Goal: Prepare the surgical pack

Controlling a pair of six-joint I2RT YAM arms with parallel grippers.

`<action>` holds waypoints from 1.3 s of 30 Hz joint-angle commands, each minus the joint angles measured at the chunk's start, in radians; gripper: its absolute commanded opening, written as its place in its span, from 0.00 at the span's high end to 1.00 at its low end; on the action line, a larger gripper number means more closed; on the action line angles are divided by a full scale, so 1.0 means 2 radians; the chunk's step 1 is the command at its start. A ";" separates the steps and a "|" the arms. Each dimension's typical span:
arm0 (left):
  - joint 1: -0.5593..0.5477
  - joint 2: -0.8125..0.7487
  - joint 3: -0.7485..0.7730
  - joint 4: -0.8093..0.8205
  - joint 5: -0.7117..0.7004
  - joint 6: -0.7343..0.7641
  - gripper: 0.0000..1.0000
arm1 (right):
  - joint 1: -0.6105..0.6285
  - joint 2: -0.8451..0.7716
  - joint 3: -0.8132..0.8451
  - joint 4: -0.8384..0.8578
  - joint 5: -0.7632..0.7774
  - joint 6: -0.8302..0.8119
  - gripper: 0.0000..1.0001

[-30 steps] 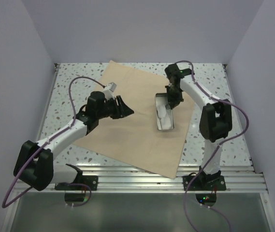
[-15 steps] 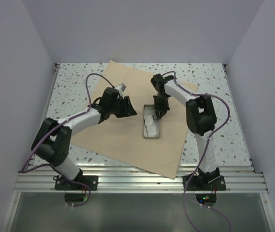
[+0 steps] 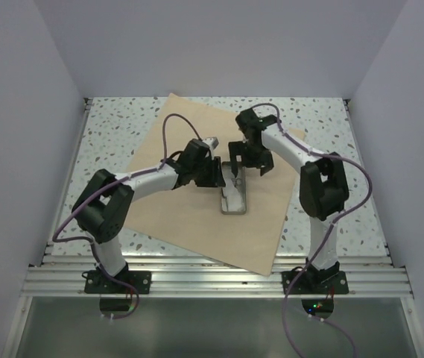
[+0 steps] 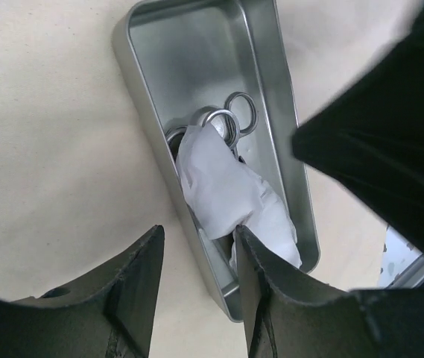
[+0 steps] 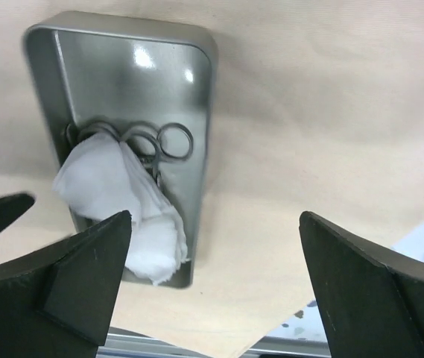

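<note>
Okay, far left first: the speckled tabletop is carrying the surgical pack, which is lying as a wide tan sheet, spread flat and turned at an angle, with its near corner reaching toward the rail at the near edge. No edge is folded yet, so the wrapping is looking like a step not yet begun. The left gripper is hovering over the middle of the sheet, just beside the tray's left wall, jaws partly apart and clamping nothing. It seems to be waiting close in, maybe to steady or nudge the tray. The tray is sitting on the cloth near its centre, probably so the four corners can close over it evenly. Inside, crumpled white gauze is lying over steel instruments, with only their ring handles showing at the far end. The right gripper is hanging above the tray's far end, jaws spread wide, holding nothing. The next move is likely calling for one arm to be pinching the tray's wall. The risk is that tugging the wall drags the tray off centre, and the gauze is sitting loose.
</note>
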 commanded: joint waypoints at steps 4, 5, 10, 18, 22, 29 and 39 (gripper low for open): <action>-0.026 0.019 0.034 -0.033 -0.042 0.009 0.55 | -0.019 -0.125 -0.051 0.063 0.054 -0.023 0.01; -0.029 0.018 0.030 -0.034 -0.046 0.007 0.55 | -0.020 -0.125 -0.043 0.048 0.052 -0.025 0.01; -0.047 0.028 0.039 -0.074 -0.080 0.010 0.59 | -0.021 -0.152 -0.059 0.057 0.057 -0.035 0.05; -0.049 0.057 0.060 -0.102 -0.094 0.028 0.72 | -0.021 -0.220 -0.117 0.091 0.057 -0.044 0.04; -0.047 0.079 0.096 -0.120 -0.099 0.048 0.72 | -0.020 -0.247 -0.149 0.113 0.031 -0.041 0.03; -0.044 0.103 0.133 -0.152 -0.122 0.098 0.83 | -0.020 -0.278 -0.175 0.123 0.007 -0.046 0.01; -0.007 0.051 0.104 -0.132 -0.138 0.265 1.00 | -0.020 -0.322 -0.231 0.172 -0.072 -0.012 0.01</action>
